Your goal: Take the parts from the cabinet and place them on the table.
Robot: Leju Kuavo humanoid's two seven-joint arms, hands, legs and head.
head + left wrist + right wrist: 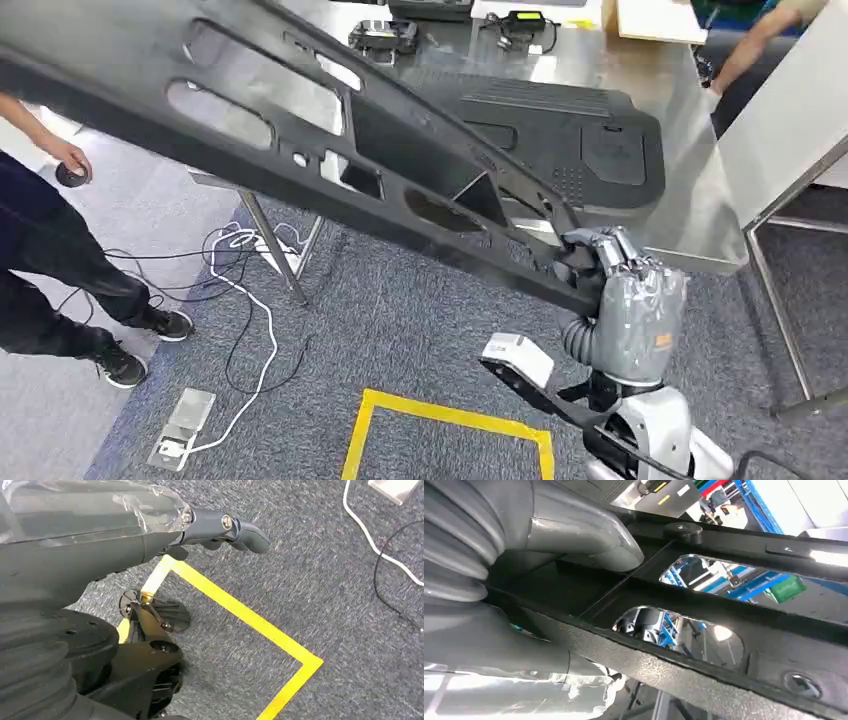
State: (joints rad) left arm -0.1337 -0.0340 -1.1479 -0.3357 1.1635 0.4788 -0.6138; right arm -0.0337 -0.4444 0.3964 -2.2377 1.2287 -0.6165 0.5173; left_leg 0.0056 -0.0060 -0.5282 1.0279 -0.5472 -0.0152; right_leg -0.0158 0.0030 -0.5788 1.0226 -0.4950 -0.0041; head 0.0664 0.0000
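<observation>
A long black plastic panel (300,130) with several cut-outs runs across the head view from the upper left down to my right hand (600,262), which grips its lower end. In the right wrist view the same panel (704,595) lies against my right hand (574,535), the thumb pressed on its ribbed face. A second black panel (580,140) lies flat on the steel table (690,210). My left hand (225,530) hangs over the grey carpet, fingers held out, holding nothing.
A person in dark trousers (50,260) stands at the left, and another person's arm (750,45) reaches in at the top right. Cables (240,290) and a floor socket (180,425) lie on the carpet. A yellow tape square (450,425) marks the floor.
</observation>
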